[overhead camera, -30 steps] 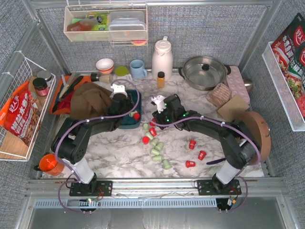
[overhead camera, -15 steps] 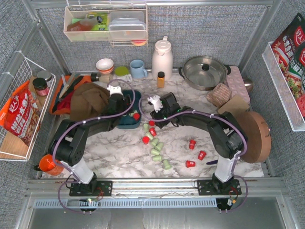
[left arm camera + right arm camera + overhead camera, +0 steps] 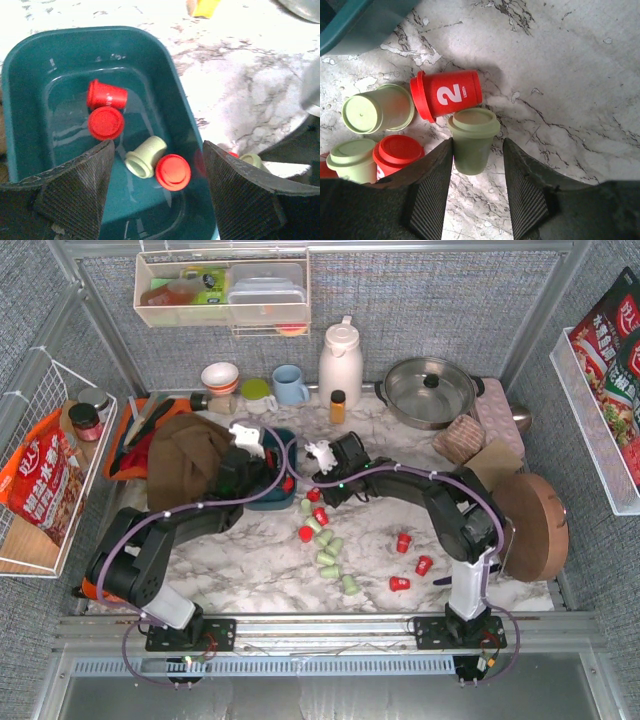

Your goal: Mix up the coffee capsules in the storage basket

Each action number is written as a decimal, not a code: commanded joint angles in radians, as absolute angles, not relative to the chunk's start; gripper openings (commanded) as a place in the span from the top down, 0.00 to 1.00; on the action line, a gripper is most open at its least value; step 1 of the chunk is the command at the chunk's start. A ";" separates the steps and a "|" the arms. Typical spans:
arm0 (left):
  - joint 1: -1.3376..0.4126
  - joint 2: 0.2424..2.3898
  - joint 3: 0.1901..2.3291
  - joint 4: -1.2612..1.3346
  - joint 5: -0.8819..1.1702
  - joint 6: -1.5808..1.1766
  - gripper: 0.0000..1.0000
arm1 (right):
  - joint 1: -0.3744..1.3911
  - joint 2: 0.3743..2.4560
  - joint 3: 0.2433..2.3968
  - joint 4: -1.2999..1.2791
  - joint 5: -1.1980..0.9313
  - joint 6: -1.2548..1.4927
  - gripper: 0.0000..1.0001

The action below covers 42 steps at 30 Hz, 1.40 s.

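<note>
The teal storage basket (image 3: 30,75) fills the left wrist view and holds three red capsules (image 3: 106,123) and one pale green capsule (image 3: 145,157). My left gripper (image 3: 157,200) is open and empty, just above the basket's near end. In the top view it (image 3: 262,462) sits over the basket (image 3: 272,498). My right gripper (image 3: 476,165) is open around an upright green capsule (image 3: 472,140) on the marble; the left finger touches it and the right stands apart. A lying red capsule (image 3: 447,94) marked 2 sits beside it. In the top view the right gripper (image 3: 316,486) is just right of the basket.
Loose green capsules (image 3: 327,550) and red capsules (image 3: 403,541) lie on the marble mid-table. A brown cloth (image 3: 190,455) lies left of the basket. An amber bottle (image 3: 338,405), a white jug (image 3: 340,360), a pot (image 3: 428,390) and a blue mug (image 3: 290,385) stand behind.
The left arm's elbow has swung out to the left. The left gripper has shifted slightly over the basket. The right gripper has lowered by the capsule cluster beside the basket.
</note>
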<state>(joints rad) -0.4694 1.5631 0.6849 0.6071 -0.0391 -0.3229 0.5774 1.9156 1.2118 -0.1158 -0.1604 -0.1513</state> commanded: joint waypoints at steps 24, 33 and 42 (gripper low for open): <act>-0.754 1.707 0.348 1.664 0.431 0.434 0.01 | 0.543 1.328 0.747 0.274 -0.294 0.323 0.81; -0.812 1.751 0.421 1.657 0.456 0.463 0.00 | 0.543 1.279 0.675 0.399 -0.350 0.445 0.81; -0.822 1.752 0.424 1.636 0.445 0.468 0.27 | 0.544 1.295 0.668 0.465 -0.384 0.502 0.81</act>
<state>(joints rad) -0.8223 1.7580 0.4225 1.5990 0.4450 0.4500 0.5430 1.2907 0.6685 0.3912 -0.3565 0.4644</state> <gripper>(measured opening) 0.779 0.327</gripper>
